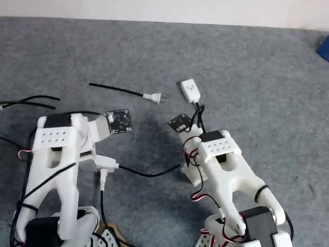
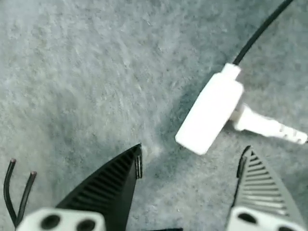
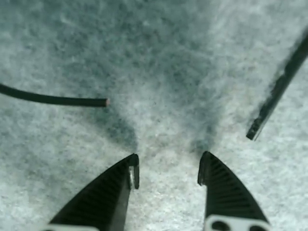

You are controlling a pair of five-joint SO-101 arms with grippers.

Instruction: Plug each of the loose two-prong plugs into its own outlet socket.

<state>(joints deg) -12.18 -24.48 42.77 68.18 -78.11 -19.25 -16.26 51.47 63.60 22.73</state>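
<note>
We find the left gripper [image 2: 192, 161] and the right gripper [image 3: 169, 166] both open, holding nothing. The loose plug [image 1: 154, 96] lies at 9 o'clock from the free socket [image 1: 190, 89], prongs toward it, near but apart. We advise gripping the plug body squarely, bracing the socket, then pushing straight along the prongs.

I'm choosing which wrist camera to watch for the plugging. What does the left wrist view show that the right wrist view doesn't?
Left wrist view's own: a white socket block with a black cord leaving one end, and a white plug against its side; whether it is fully in, I cannot tell. Right wrist view's own: two loose black cord ends, apart from each other. Shared: grey carpet, with the left gripper and right gripper each open, holding nothing.
</note>
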